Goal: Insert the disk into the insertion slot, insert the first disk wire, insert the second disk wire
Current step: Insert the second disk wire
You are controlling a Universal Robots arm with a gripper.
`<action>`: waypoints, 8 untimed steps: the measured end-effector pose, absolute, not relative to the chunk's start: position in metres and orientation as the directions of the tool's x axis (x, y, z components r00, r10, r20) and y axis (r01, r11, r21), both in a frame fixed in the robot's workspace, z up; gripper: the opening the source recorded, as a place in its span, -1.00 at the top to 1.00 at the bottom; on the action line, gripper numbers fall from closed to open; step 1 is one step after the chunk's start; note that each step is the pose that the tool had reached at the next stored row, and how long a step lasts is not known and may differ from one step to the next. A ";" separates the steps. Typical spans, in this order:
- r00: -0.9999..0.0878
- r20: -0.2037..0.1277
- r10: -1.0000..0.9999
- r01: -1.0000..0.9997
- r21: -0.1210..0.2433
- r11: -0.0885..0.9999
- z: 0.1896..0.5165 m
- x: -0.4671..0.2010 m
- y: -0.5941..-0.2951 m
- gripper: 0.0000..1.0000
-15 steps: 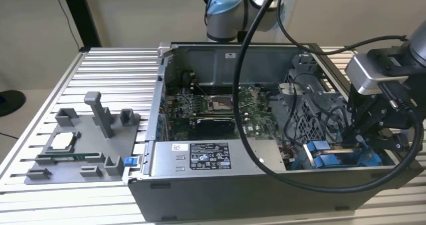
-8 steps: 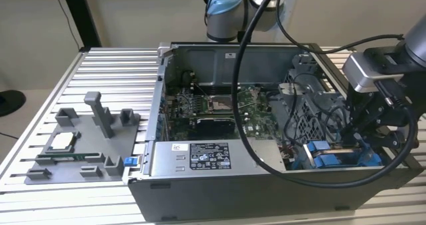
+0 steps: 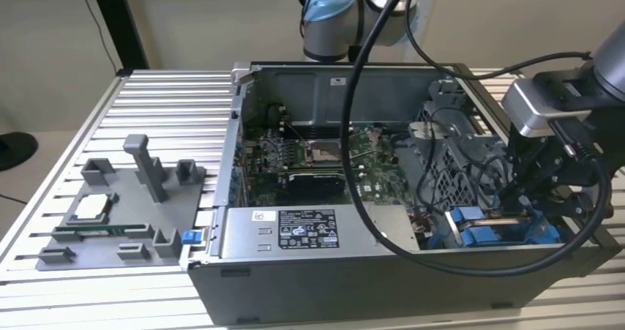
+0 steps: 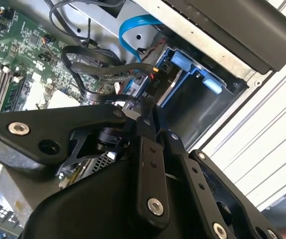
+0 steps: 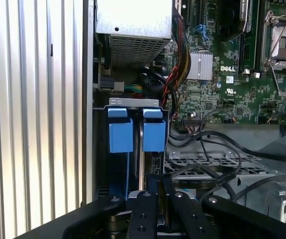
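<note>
One grey fixture tray (image 3: 117, 220) lies at the exterior view's left on the ribbed aluminium bench (image 3: 166, 99), beside the open computer case (image 3: 323, 271). At the right the tool (image 3: 547, 180) hangs over the insertion slot (image 5: 135, 164), where the disk (image 5: 142, 149) stands edgewise between blue carrier tabs (image 5: 121, 134). Whether the tool grips I cannot tell. The disk is probably rigid, fairly heavy and shock-sensitive, best held by its carrier; cables crowd the bay.

Bench (image 3: 146, 99): ribbed bare aluminium, satin sheen. Computer case (image 3: 391, 286): matt grey sheet metal. Insertion slot (image 5: 133, 102): grey metal with glossy blue plastic fittings (image 5: 120, 137). Claw (image 5: 155, 199): matt black links (shiny steel screws). Motherboard (image 5: 232, 94): green, semi-gloss. Parts tray (image 3: 117, 220): matt grey plastic.
</note>
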State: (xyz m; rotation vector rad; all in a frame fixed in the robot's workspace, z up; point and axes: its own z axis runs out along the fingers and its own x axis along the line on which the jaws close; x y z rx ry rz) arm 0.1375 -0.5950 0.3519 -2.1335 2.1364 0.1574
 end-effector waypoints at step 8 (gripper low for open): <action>0.001 -0.157 -0.988 -1.000 -0.011 0.000 0.348 0.138 -0.595 1.00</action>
